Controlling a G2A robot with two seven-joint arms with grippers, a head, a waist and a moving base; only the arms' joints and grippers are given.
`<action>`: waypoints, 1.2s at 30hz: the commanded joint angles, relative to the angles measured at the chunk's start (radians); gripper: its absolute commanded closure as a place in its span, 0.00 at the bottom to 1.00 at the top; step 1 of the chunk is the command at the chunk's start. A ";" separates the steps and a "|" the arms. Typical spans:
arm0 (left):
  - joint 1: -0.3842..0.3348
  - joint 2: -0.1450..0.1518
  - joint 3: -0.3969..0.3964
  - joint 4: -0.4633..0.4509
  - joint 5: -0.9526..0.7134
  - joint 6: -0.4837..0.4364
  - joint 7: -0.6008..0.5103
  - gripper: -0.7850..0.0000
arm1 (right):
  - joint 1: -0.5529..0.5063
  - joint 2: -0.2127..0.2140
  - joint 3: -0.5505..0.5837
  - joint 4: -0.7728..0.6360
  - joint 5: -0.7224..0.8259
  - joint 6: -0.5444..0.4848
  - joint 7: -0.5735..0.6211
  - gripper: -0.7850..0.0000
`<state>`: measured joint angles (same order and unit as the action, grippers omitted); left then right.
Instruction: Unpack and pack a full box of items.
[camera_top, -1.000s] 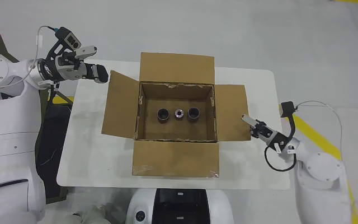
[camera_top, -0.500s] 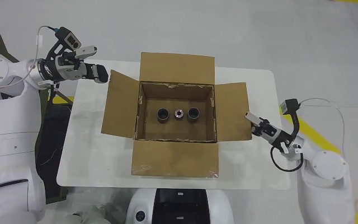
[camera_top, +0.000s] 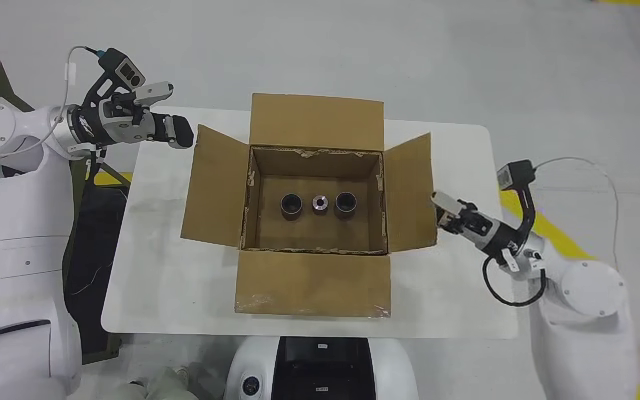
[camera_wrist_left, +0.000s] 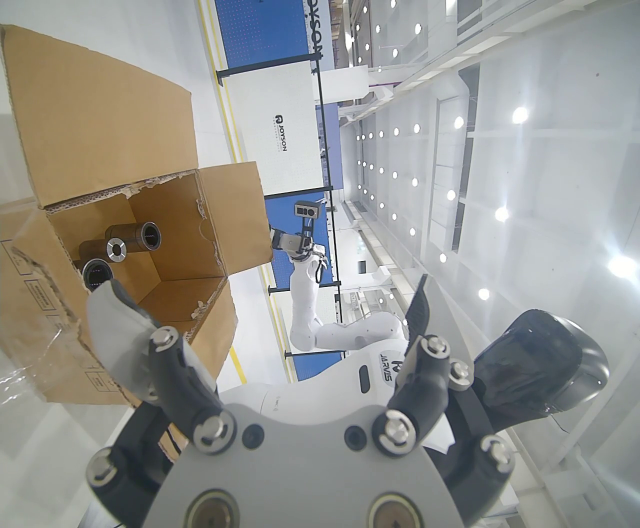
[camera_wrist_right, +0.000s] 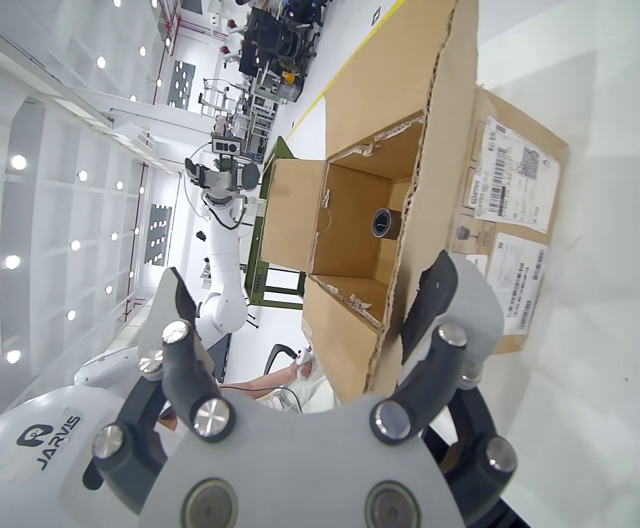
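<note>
1. Top view showed the cardboard box (camera_top: 312, 282) in the middle of the white counter (camera_top: 150, 270). All four flaps were open. The right flap (camera_top: 412, 195) was tilted partly up and the other three were spread out.
2. Three cylinders stood on end in a row on the box floor: the left cylinder (camera_top: 291, 206), the smaller middle cylinder (camera_top: 319, 203) with a bright face, and the right cylinder (camera_top: 346, 203).
3. The right tool (camera_top: 441, 206) was at the outer edge of the right flap. Its fingers were spread with the cardboard edge between them, and they were not closed on it.
4. The left tool (camera_top: 181, 131) hung above the far left corner of the counter, well apart from the box. Its fingers were wide apart and held nothing.
5. The cylinders looked like metal, so they were probably heavy for their size, hard and smooth, with no give. A firm squeeze across the round wall near the top, taken from straight above, seemed the safest hold. If knocked over, they would likely roll.
6. The cardboard seemed light and stiff but would bend at the creases. A flap was best pinched at its free edge, since the torn rims could snag a finger.
</note>
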<state>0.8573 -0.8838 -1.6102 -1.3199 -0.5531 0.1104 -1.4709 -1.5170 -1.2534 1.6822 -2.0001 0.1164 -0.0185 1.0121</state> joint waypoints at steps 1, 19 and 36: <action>0.000 0.000 0.000 0.000 0.000 0.000 0.000 0.00 | 0.011 0.002 -0.016 -0.015 -0.010 0.010 -0.002 0.00; 0.000 0.000 0.000 0.000 0.000 0.000 0.000 0.00 | 0.150 0.016 -0.250 -0.032 -0.141 0.098 -0.010 0.00; 0.000 0.000 0.000 0.000 0.000 0.000 0.000 0.00 | 0.269 0.017 -0.466 0.069 -0.253 0.179 -0.025 0.00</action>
<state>0.8573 -0.8838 -1.6102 -1.3199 -0.5531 0.1104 -1.4709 -1.2537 -1.2365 1.2267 -1.9378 -0.1309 0.1560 0.9896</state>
